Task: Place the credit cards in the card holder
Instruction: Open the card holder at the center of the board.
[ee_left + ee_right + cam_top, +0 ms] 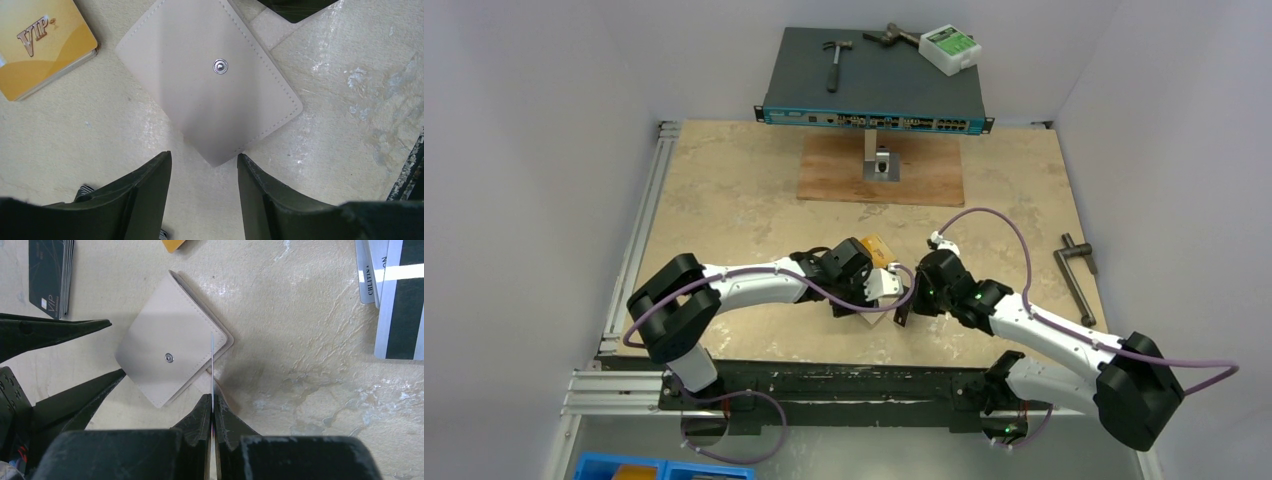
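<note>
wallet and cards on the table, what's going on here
The beige wallet lies folded on the table, and no card is in it yet. The right gripper is shut on a thin card, held edge-on over the wallet's side. The left gripper is open, with one corner of the wallet between its fingers, not gripping it. A yellow card, black cards and silver cards lie loose around the wallet.

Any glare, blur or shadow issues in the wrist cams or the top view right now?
Left wrist: card holder sharp, a soft shadow across it, its snap glinting; left gripper dark and soft at the bottom edge. Right wrist: right gripper underexposed, the held card only an edge-on sliver; patchy sheen on the table. Top external: even, soft light, no glare.
</note>
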Robot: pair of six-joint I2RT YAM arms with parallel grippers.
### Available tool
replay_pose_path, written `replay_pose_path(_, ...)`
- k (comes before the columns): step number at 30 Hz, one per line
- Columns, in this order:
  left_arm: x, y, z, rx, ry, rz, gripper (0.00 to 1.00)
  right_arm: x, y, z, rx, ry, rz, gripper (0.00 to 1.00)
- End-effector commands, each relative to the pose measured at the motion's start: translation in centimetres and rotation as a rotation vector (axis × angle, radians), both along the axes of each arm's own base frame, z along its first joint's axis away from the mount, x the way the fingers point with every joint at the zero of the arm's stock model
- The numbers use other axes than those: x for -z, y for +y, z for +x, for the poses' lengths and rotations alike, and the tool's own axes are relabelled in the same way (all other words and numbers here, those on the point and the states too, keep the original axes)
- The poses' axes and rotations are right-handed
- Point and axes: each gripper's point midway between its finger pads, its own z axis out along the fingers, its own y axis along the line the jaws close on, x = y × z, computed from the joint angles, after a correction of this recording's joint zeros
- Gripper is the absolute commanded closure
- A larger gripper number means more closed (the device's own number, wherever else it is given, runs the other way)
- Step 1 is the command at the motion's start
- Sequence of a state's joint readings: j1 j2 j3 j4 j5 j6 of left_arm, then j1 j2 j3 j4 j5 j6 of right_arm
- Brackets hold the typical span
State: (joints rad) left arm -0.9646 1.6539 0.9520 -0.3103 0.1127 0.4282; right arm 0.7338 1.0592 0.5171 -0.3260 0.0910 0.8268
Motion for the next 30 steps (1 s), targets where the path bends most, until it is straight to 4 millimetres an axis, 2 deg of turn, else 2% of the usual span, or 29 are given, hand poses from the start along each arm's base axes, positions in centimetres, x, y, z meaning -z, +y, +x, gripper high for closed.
replay_pose_path(1,-2.0,-1.1,0.7,-0.05,-0.004,-0.075,0.48,0.0,-0.2,0.2,0.03,-0.008,0.007,1.0)
replay_pose_path(5,-1.9,-1.2,0.0,0.011,-0.02,-0.082,0.32,0.6,-0.5,-0.3,0.042,0.007,0.011,1.0)
replay_pose_path(8,-1.6,-1.5,-0.5,0.066,-0.091,-0.075,0.26,0.8,-0.9,-0.5,0.059,0.009,0.014,1.0)
replay_pose_path(20,-2.5,-2.6,0.2,0.087,-0.169,-0.083,0.25,1.2,-1.7,-1.1,0.097,0.011,0.02,1.0)
replay_pose_path(25,-3.8,-2.9,1.4,0.005,-0.207,-0.126,0.25,1.5,-2.2,-1.1,0.11,0.01,0.002,1.0)
replay_pose_path(30,-5.2,-2.2,3.6,-0.144,-0.196,-0.18,0.25,1.9,-2.7,-1.1,0.121,0.008,-0.018,1.0)
